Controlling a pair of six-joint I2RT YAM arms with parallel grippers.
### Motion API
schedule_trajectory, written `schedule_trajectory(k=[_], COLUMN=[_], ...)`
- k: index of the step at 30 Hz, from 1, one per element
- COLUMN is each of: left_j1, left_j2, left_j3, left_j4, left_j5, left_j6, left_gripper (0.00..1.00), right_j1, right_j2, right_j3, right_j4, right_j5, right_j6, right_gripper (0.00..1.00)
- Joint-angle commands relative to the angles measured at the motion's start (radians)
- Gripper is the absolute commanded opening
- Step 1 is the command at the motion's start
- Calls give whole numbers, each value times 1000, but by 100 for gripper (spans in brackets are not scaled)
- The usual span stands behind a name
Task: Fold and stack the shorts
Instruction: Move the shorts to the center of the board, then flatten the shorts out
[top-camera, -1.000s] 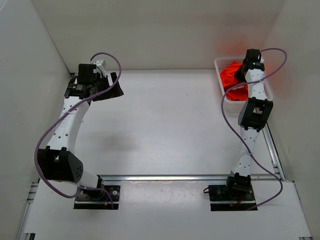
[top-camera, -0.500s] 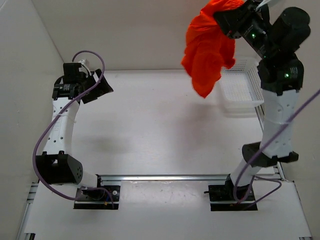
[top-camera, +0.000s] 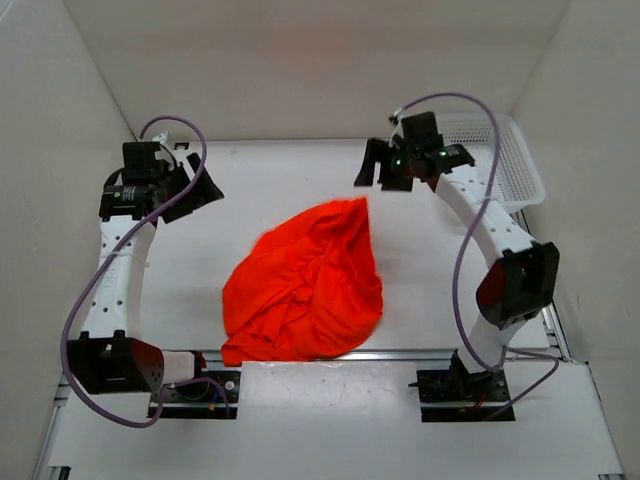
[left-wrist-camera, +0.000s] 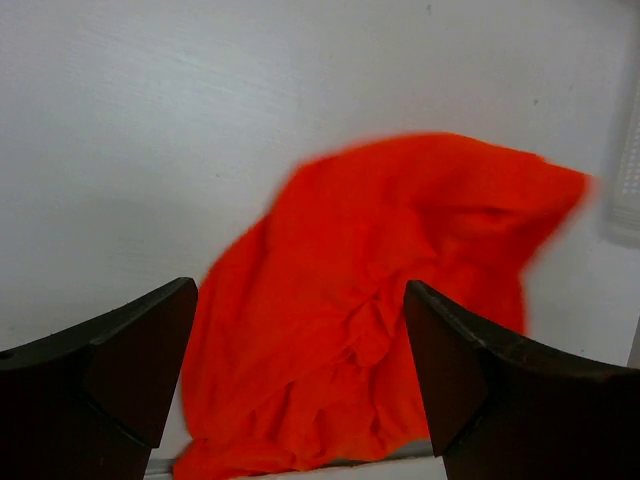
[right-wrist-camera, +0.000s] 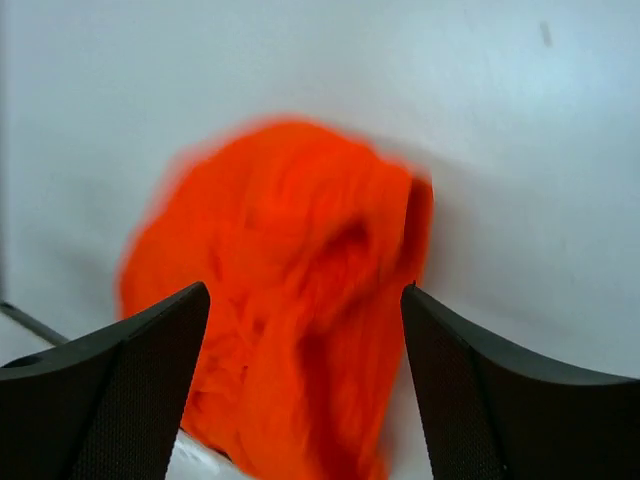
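Shorts: lay heaped, unfolded, at middle of bench | stretched lengthwise from near-left to far-right | far tip closest to right fingers | left fingers spread apart, empty; right likewise

White mesh basket at the far right corner of the white table

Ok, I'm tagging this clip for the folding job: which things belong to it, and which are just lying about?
Job: shorts, crumpled on the table; left pincer and right pincer, both open, empty.
Lying about: white mesh basket, far right corner.
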Motion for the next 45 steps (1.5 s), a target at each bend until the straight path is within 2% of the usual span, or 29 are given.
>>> schedule_trajectory(k=[1, 3, 5, 6, 7, 8, 9, 10, 11, 14, 17, 21, 24, 25, 26, 28, 29, 30, 31, 33, 34, 36, 39, 40, 42, 43, 45], left_j1=[-47, -95, -163, -190, -216, -261, -280, -289, -290, -290, -254, -230, -219, -219, -210, -199, -170, -158, -149, -136, -126, -113, -104, -104, -104, -104, -115], left_j2=[-14, -26, -37, -47, -56, -57, -57, -57, -57, -41, 17, 107, 173, 189, 225, 264, 287, 307, 346, 380, 419, 469, 590, 630, 783, 840, 1008], left_j3=[-79, -175, -249, -321, -356, -390, -453, -482, -511, -590, -634, -645, -634, -622, -607, -582, -567, -529, -507, -434, -405, -331, -135, -4, 162, 350, 549], left_j4=[-22, -11, 22, 33, 33, 45, 45, 45, 45, 68, 90, 136, 153, 165, 177, 177, 177, 177, 177, 177, 177, 162, 121, 105, 27, -8, -83], left_j5=[-8, -8, 1, 1, -14, -28, -42, -55, -80, -124, -151, -151, -151, -151, -163, -172, -181, -181, -168, -168, -189, -189, -200, -213, -214, -214, -255], left_j6=[1, -37, -74, -115, -140, -164, -213, -238, -265, -344, -393, -402, -402, -402, -392, -381, -381, -347, -338, -327, -327, -318, -298, -284, -264, -249, -234], left_gripper=[88, 78, 65, 64, 64, 66, 86, 95, 99, 99, 99, 99, 89, 82, 64, 40, 27, 10, 10, 10, 10, 10, 10, 10, 10, 10, 10], right_j1=[-2, -2, -2, 7, 7, 35, 45, 55, 55, 67, 91, 130, 141, 141, 150, 150, 150, 150, 150, 150, 139, 128, 92, 63, 27, -11, -49], right_j2=[-86, -146, -193, -208, -241, -258, -274, -291, -323, -360, -361, -347, -296, -282, -258, -211, -192, -174, -137, -100, -100, -91, -103, -103, -103, -103, -83], right_j3=[-101, -172, -274, -310, -385, -425, -466, -509, -595, -712, -818, -904, -913, -913, -913, -887, -875, -861, -835, -810, -801, -786, -763, -763, -754, -753, -753], right_j4=[-89, -78, -69, -69, -69, -69, -60, -60, -60, -34, 11, 87, 153, 172, 214, 233, 242, 243, 243, 243, 243, 243, 218, 218, 209, 209, 221], right_j5=[115, 142, 152, 152, 152, 152, 141, 141, 141, 130, 60, 35, 35, 26, 26, 26, 40, 49, 61, 61, 72, 92, 121, 121, 121, 103, 77], right_j6=[-28, -28, -28, -28, -5, 4, 13, 27, 41, 96, 130, 180, 190, 190, 190, 190, 190, 190, 190, 179, 179, 179, 179, 179, 190, 190, 216], right_gripper=[84, 82, 66, 59, 39, 36, 36, 37, 56, 89, 97, 98, 94, 92, 86, 76, 68, 61, 41, 17, 0, 0, 0, 0, 0, 0, 0])
